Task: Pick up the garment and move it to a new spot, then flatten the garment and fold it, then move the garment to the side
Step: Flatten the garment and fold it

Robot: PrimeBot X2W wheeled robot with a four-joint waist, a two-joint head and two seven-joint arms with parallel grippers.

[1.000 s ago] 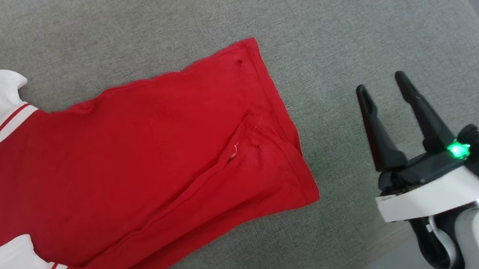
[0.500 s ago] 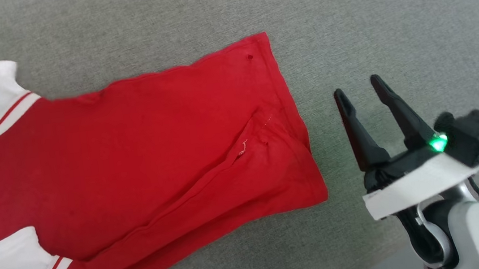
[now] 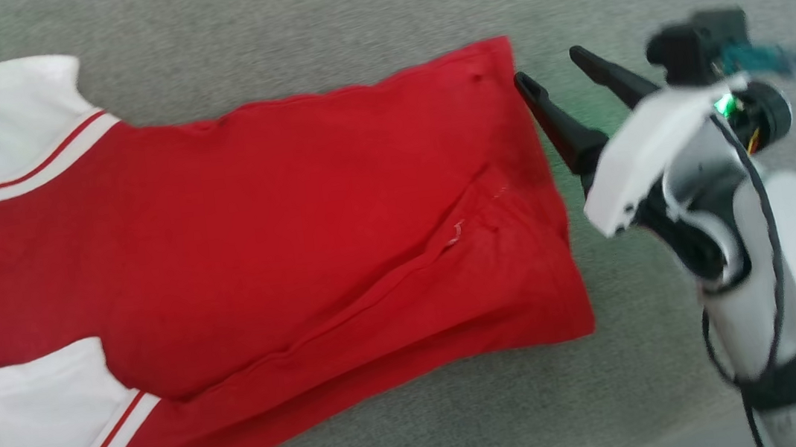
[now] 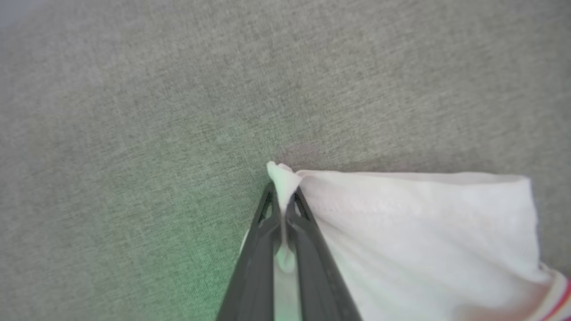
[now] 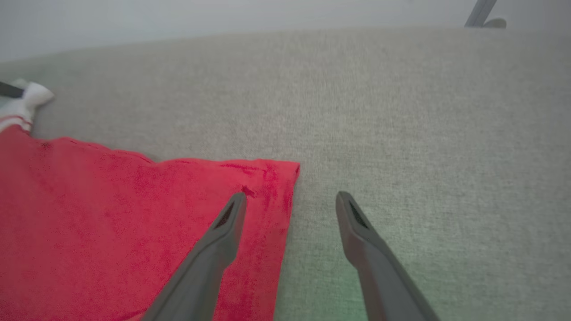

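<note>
Garment (image 3: 257,232) lies spread on the grey surface (image 3: 344,12), its red body running left to right, white sleeves at the left and the hem at the right, with a long crease across its near half. Left gripper (image 4: 282,189) is clamped tight on the corner of the far sleeve (image 4: 424,223), a pinch of white cloth poking out past its tips. Right gripper (image 3: 549,65) is spread wide and holds nothing, at the hem's far corner, one finger (image 5: 223,232) over red cloth, the other over bare surface; whether it touches I cannot tell
</note>
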